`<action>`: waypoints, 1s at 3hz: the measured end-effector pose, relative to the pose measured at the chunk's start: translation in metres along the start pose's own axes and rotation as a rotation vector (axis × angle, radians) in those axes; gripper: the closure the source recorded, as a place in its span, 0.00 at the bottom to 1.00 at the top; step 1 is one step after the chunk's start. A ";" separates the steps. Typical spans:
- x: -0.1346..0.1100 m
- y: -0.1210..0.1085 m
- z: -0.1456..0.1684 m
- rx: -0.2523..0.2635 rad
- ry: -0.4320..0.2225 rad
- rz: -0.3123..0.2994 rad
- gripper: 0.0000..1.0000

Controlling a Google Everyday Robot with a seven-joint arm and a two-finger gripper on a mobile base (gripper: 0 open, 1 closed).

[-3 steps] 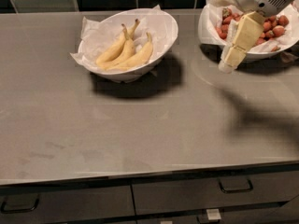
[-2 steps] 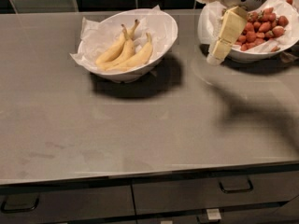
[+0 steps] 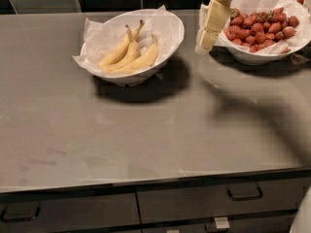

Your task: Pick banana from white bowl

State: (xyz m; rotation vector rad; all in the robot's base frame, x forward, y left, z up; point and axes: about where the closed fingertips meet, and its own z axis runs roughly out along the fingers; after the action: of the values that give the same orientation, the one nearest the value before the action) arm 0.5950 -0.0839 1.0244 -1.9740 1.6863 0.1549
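Hanging above the far right part of the counter [image 3: 121,144], the end effector [image 3: 203,46] points down and a little to the left. Its cream-coloured tip sits in the gap between the two bowls, just in front of the rim of the bowl of strawberries [image 3: 252,58]. I see nothing held in it; whether it is spread or pressed together I cannot tell from where I stand. It is apart from the white bowl [image 3: 174,28], off that bowl's right edge.

The white bowl sits on the counter toward the back, left of centre, lined with crumpled white paper [image 3: 95,38]. Three bananas lie in it side by side, stems pointing up and back to the right. The banana [image 3: 141,62] is the thickest one, nearest the front and right, resting on the paper against the two slimmer bananas [image 3: 120,52].

A broad shadow [image 3: 262,115] falls dark across the counter on the right. Below the counter's front edge run dark drawers [image 3: 218,198] with handles.
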 end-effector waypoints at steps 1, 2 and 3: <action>-0.008 -0.012 0.019 -0.014 -0.058 -0.018 0.00; -0.019 -0.030 0.037 -0.027 -0.105 -0.053 0.00; -0.035 -0.050 0.054 -0.039 -0.146 -0.100 0.00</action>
State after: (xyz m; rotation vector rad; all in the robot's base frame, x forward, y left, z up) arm 0.6482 -0.0241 1.0096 -2.0188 1.5006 0.2903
